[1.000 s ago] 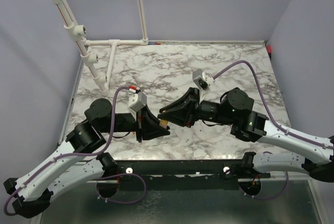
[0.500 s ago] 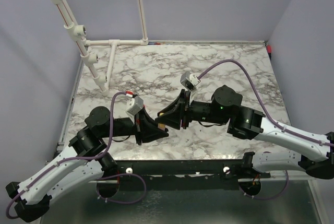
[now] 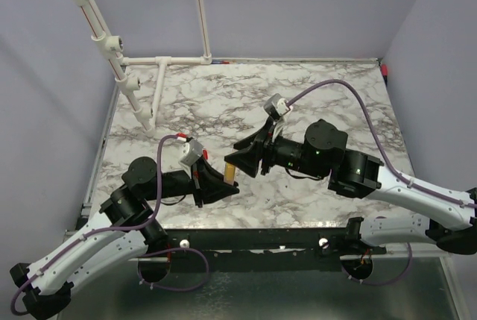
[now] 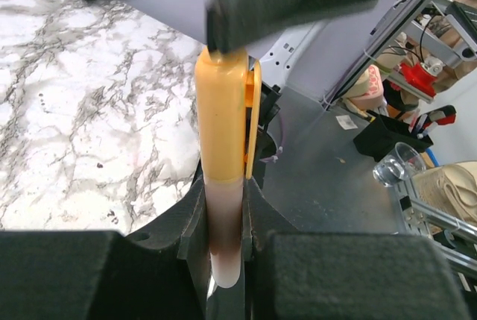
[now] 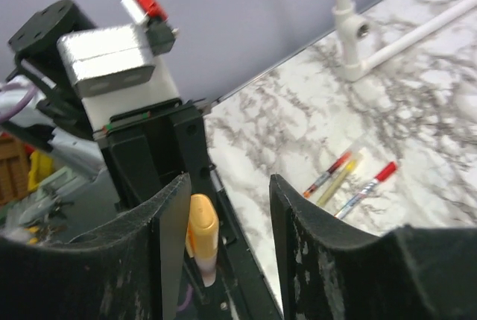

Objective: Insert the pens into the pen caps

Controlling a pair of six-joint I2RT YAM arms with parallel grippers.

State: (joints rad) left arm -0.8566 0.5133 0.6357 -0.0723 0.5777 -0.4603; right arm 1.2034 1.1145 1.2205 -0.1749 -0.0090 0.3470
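Right gripper (image 5: 223, 223) now parted, left gripper (image 4: 226, 256) clamped on one yellow-capped pen (image 4: 222, 186) (three pens (image 5: 339, 178) lying loose)

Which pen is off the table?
The orange-capped pen, held in the left tool; the other three pens lie flat on the table.

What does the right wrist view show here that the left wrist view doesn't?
Only right wrist: three loose pens lying on the table by a white pipe. Both: the side clip, clutter beyond the table edge, and the yellow cap on a pale pen held in the left gripper, over the table.
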